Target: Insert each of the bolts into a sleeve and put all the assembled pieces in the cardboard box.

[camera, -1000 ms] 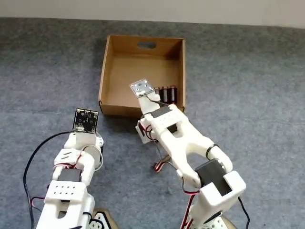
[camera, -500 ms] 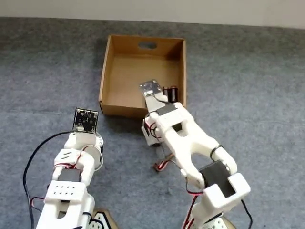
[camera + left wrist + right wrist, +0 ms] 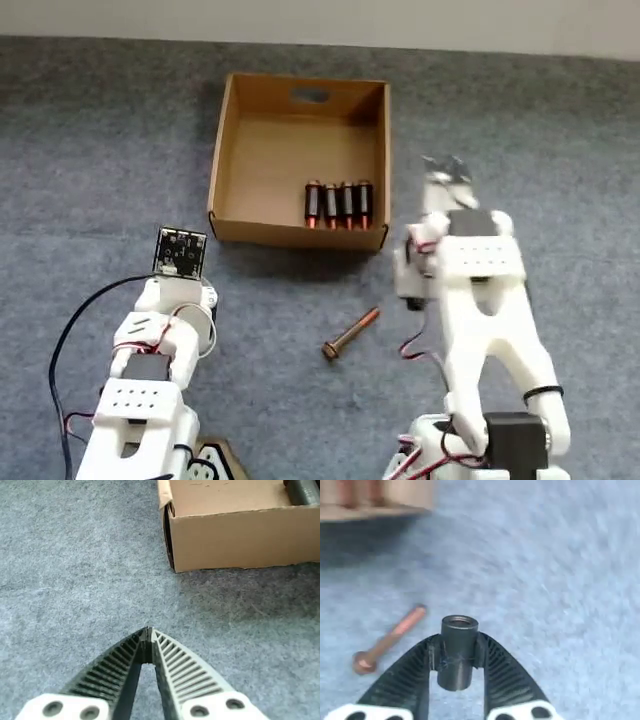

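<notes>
Right end effector [image 3: 457, 652]: clamped on a black sleeve [image 3: 458, 647], one finger on each side of its body; the sleeve's open threaded end sticks out past the fingertips
Right arm position: in the high view it stands over the table [image 3: 540, 110] to the right of the cardboard box [image 3: 298, 232], outside the box's right wall
Left end effector [image 3: 147, 632]: fingers pressed together tip to tip, with nothing between them, above bare grey table short of the box's near left corner
Bolt [image 3: 352, 333]: copper-coloured, lying flat and slanted on the table in front of the box's near wall, between the two arms, apart from the box and untouched by either end effector
Assembled pieces [image 3: 338, 204]: four in a row side by side inside the box, close to the near wall and toward its right corner
Change, right arm: a second ago it had its end effector low at the table just in front of the box's near wall, with only its camera mount over the box; half a second ago it was still in front of the box; now it has swung right and up
Change, view of things: the row of four, partly covered before, is fully exposed; the bolt, earlier hidden under the arm, is in plain sight
Change, left arm: in the same place as before
</notes>
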